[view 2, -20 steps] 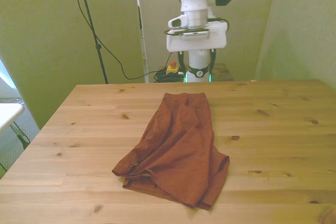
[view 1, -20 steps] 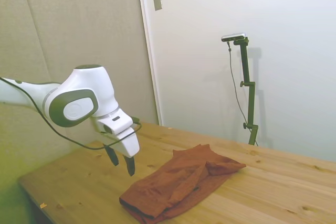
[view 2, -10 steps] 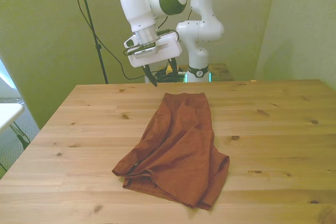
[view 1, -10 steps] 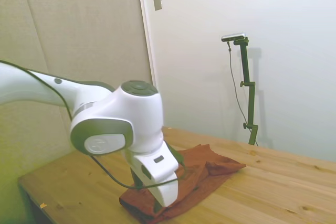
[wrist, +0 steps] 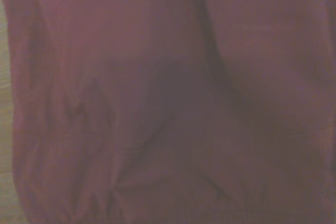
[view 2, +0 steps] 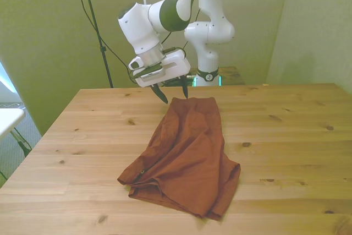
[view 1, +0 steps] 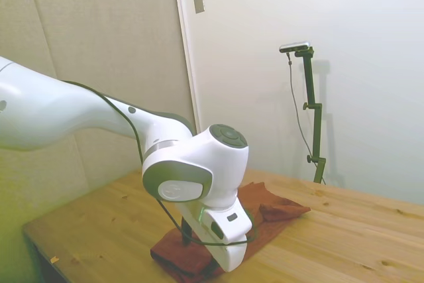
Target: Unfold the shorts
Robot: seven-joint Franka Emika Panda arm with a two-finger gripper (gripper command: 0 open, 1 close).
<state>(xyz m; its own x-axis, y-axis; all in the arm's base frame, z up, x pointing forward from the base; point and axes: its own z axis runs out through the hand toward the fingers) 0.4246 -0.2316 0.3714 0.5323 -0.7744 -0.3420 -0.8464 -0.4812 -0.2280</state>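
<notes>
Right now the gripper [view 2: 175,91] hangs with its two dark fingers spread apart and nothing between them, just above the far end of the shorts [view 2: 187,155]. In the front view the cloth lies from about 12 o'clock, under the fingers, down to about 6 o'clock near the table's [view 2: 286,136] near edge, so its long axis runs away from the gripper toward the camera. The far end is narrow and flat; the near end is wider, bunched and folded over on itself, spreading toward 7 o'clock. From the gripper, then, nearly all the fabric lies at 6 o'clock. The wrist view is filled with blurred rust cloth [wrist: 168,98], so the shorts sit directly below the wrist camera.
</notes>
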